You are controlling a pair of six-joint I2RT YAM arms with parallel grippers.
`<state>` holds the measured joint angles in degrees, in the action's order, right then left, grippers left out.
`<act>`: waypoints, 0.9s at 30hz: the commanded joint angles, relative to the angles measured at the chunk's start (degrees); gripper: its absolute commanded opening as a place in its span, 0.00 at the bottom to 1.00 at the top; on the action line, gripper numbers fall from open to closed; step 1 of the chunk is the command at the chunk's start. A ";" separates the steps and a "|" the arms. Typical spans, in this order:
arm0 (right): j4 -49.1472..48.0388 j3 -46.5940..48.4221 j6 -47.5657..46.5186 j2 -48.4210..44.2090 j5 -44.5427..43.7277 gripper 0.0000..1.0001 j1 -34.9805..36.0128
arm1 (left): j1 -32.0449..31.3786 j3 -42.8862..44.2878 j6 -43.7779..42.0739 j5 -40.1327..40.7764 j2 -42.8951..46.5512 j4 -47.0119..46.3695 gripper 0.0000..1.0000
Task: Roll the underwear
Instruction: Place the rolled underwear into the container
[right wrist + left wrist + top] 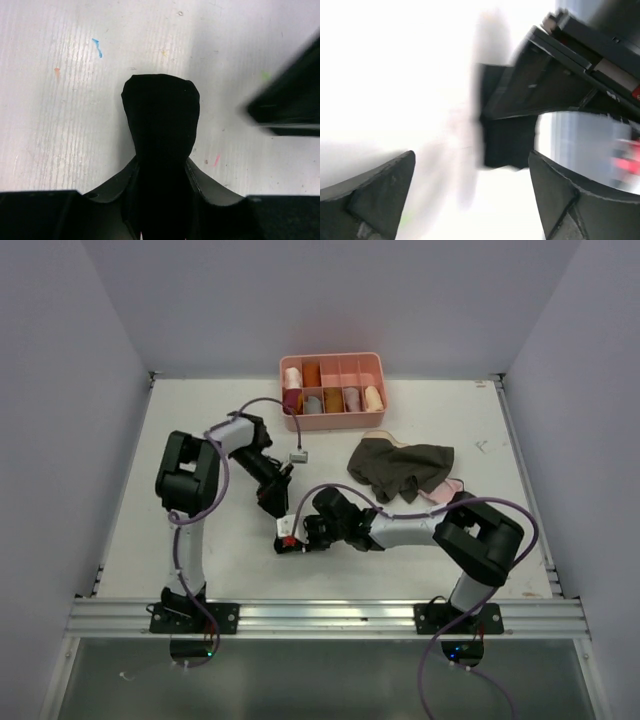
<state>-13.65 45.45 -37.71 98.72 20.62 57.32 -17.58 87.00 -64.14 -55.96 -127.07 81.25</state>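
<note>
Right jaws clamp the underwear [161, 130]; pink bin [331, 360] holds rolls [353, 398].

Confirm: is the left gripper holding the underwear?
No: the left gripper has its fingers wide apart with nothing between them, while the underwear sits pinched in the right gripper.

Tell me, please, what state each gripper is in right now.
Left gripper: open, fingers wide apart, holding nothing.
Right gripper: closed on the black underwear.
</note>
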 commanded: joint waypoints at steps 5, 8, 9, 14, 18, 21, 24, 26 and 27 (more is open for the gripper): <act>14.78 12.70 14.84 -2.04 -1.80 0.00 -5.81 | 16.08 7.75 13.74 5.51 24.21 -21.73 1.00; 19.96 20.86 21.09 -2.21 -3.83 0.00 -10.72 | 20.39 4.07 20.85 11.21 34.14 -34.08 1.00; 22.41 23.17 22.58 -2.13 -6.62 0.00 -12.13 | 20.66 0.57 23.25 13.40 36.78 -37.54 1.00; 25.60 38.27 26.29 0.76 -22.44 0.00 -19.17 | 20.66 -13.15 48.22 29.97 55.32 -61.17 1.00; 23.85 50.24 23.66 7.70 -37.29 0.00 -21.98 | 20.57 -17.57 51.22 30.49 60.35 -63.86 1.00; 24.45 63.14 21.90 17.86 -48.19 0.00 -23.13 | 20.48 -18.09 54.29 28.28 59.83 -60.52 1.00; 25.16 77.09 20.75 29.37 -56.47 0.00 -23.74 | 20.48 -20.02 56.58 26.70 59.57 -59.20 1.00; 24.47 86.85 19.26 35.20 -60.58 0.00 -24.10 | 20.48 -21.78 58.68 25.38 60.35 -60.15 1.00; 21.76 89.78 18.30 37.66 -61.57 0.00 -24.36 | 20.48 -23.35 59.30 24.86 61.05 -60.42 1.00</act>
<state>9.61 125.84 -16.60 129.71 -29.36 33.39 2.92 66.02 -10.76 -29.74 -67.22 22.76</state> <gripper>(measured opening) 0.329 0.997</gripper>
